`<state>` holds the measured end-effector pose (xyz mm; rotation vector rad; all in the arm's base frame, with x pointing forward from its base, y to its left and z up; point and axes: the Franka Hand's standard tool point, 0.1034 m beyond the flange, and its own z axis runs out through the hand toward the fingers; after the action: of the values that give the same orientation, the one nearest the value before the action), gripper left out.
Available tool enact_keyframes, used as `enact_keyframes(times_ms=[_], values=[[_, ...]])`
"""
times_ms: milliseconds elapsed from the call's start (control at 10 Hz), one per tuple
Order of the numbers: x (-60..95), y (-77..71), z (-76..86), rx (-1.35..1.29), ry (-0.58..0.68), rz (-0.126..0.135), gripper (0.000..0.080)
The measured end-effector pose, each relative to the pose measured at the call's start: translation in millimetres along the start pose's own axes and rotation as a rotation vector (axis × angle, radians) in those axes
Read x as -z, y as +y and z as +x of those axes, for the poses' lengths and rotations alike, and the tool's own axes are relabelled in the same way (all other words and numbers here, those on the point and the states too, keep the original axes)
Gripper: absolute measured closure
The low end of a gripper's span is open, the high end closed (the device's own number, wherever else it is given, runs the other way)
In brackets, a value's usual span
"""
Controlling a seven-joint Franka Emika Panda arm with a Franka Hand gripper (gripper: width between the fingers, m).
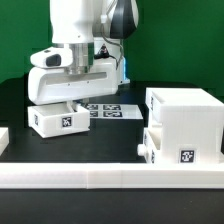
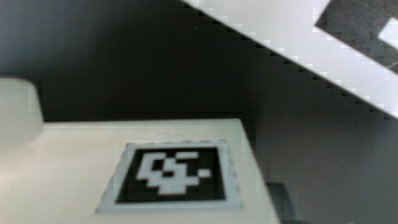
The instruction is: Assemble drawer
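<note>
A small white drawer tray (image 1: 57, 119) with a black-and-white tag on its face sits at the exterior view's left. My gripper (image 1: 68, 102) is down on its top and looks closed on its wall. In the wrist view the tray (image 2: 71, 170) and its tag fill the lower left of the frame very close up. One dark finger (image 2: 283, 206) lies against the tray's edge, and the other is hidden behind the tray. The large box housing (image 1: 186, 118) stands at the exterior view's right. A second knobbed tray (image 1: 153, 146) sits at its lower front.
The marker board (image 1: 112, 108) lies flat on the black table behind the held tray and shows in the wrist view (image 2: 338, 40). A long low white rail (image 1: 110, 180) runs along the front. A white piece (image 1: 3, 140) shows at the left edge.
</note>
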<state>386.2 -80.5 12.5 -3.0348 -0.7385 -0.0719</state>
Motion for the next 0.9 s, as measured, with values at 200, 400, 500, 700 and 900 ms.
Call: enact_keyframes(times_ms=[200, 400, 500, 700, 900], values=[[11.4, 1.5, 10.7, 0.036, 0.020, -0.019, 0.0757], [26.4, 5.0, 31.9, 0.079, 0.018, -0.018, 0.0757], [30.1, 10.0, 42.8, 0.108, 0.014, -0.013, 0.0757], [36.1, 17.1, 75.2, 0.160, 0.015, 0.001, 0.0757], [39.4, 11.4, 96.9, 0.204, 0.028, 0.005, 0.0757]])
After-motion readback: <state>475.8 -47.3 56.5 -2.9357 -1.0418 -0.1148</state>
